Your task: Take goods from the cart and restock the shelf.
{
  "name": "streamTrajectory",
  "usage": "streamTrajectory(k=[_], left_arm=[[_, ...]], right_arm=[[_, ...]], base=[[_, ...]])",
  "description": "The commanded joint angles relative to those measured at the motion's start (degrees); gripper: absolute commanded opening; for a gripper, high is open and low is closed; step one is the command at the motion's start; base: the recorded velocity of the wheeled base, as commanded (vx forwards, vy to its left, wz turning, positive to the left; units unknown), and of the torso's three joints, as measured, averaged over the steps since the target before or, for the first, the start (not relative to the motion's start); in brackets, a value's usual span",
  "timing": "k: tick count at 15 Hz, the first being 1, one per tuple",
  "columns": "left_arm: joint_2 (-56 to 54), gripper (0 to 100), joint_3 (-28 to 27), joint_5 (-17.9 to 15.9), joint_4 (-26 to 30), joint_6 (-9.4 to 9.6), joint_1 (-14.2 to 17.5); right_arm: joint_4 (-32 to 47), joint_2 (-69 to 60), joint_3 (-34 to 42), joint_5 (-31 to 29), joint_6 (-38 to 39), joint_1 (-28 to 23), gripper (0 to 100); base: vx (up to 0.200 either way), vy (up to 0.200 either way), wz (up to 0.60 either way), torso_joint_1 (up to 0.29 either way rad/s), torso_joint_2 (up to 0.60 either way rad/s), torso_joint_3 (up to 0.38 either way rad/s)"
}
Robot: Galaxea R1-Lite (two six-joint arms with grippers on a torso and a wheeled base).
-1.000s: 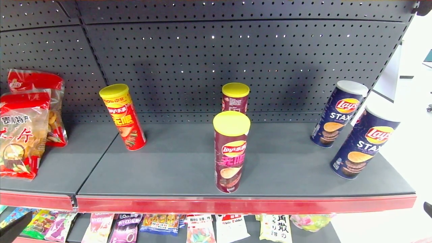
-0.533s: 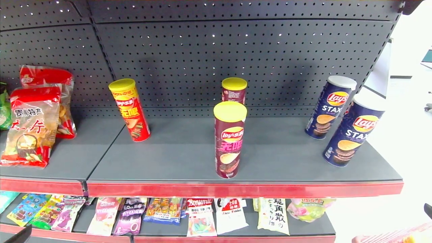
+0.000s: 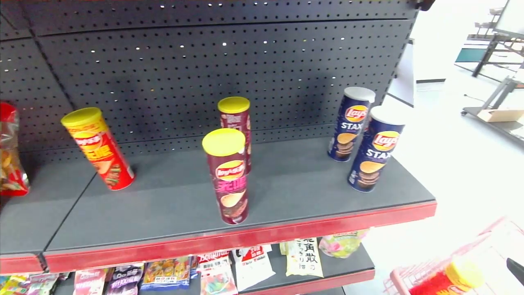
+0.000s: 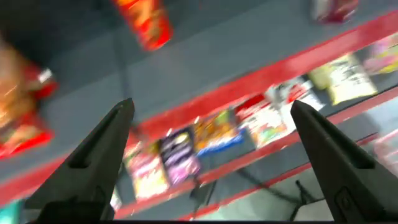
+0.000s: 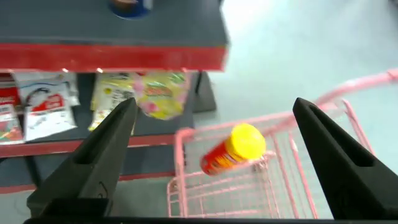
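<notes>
A red chip can with a yellow lid (image 5: 235, 149) lies in the pink wire cart (image 5: 261, 186), which sits low at the right of the shelf; the can (image 3: 448, 280) and the cart (image 3: 413, 274) also show in the head view's bottom right corner. On the grey shelf (image 3: 286, 192) stand a red can (image 3: 98, 148), two maroon cans (image 3: 227, 176) (image 3: 235, 119) and two dark blue cans (image 3: 374, 148) (image 3: 350, 123). My right gripper (image 5: 211, 137) hangs open above the cart, empty. My left gripper (image 4: 211, 134) is open and empty in front of the shelf's red edge.
Snack bags (image 3: 10, 151) stand at the shelf's far left. Small packets (image 3: 249, 266) lie along the lower shelf. Bare floor lies to the right of the shelf, with a table frame (image 3: 495, 94) farther back.
The head camera has swung right and down, so the shelf contents slid left in the picture and the pink cart with the red can came into view at the bottom right.
</notes>
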Motion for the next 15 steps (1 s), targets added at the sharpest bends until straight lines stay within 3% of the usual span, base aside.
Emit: streamTrajectory(k=[1, 3, 6, 8, 11, 13, 14, 15], left_arm=[[-4.2, 100, 1.1, -0.3, 0.1, -0.77, -0.1], [-6.1, 100, 1.4, -0.4, 0.2, -0.95, -0.1], [-7.3, 100, 1.4, -0.7, 0.1, -2.97, -0.1], [-8.2, 100, 1.5, -2.1, 0.1, -4.2, -0.2], [-9.4, 100, 1.5, -1.4, 0.3, -5.08, -0.1], [-10.2, 100, 2.2, -1.0, 0.2, -5.17, -0.1], [-11.3, 100, 3.6, -1.7, -0.2, -6.92, -0.1], [-12.0, 100, 3.8, -1.7, -0.1, -7.36, -0.1]], right_arm=[[0.0, 0.3, 0.3, 0.0, 0.1, 0.1, 100], [0.0, 0.6, 0.6, 0.0, 0.1, 0.1, 100], [0.1, 0.6, 1.5, 0.0, 0.3, 0.0, 100], [0.1, 0.1, 4.0, -0.1, 0.5, -1.7, 100], [-0.9, 5.7, 5.5, 0.5, 2.9, -6.4, 100], [-5.1, 15.7, 4.8, 0.8, 8.1, -6.1, 100], [-13.5, 24.2, 5.9, 1.1, 11.4, -5.8, 100], [-17.6, 27.2, 7.2, 1.6, 11.8, -5.1, 100]], base=[[0.0, 0.0, -0.6, -0.002, 0.0, -0.002], [0.0, 0.0, -0.6, 0.005, 0.0, 0.005], [0.0, 0.0, -0.6, 0.002, 0.0, 0.001], [0.0, 0.0, 0.0, 0.0, 0.0, 0.0], [0.0, 0.0, 0.0, 0.0, 0.0, 0.0], [0.0, 0.0, 0.0, 0.0, 0.0, 0.0], [0.0, 0.0, 0.0, 0.0, 0.0, 0.0], [0.0, 0.0, 0.0, 0.0, 0.0, 0.0]])
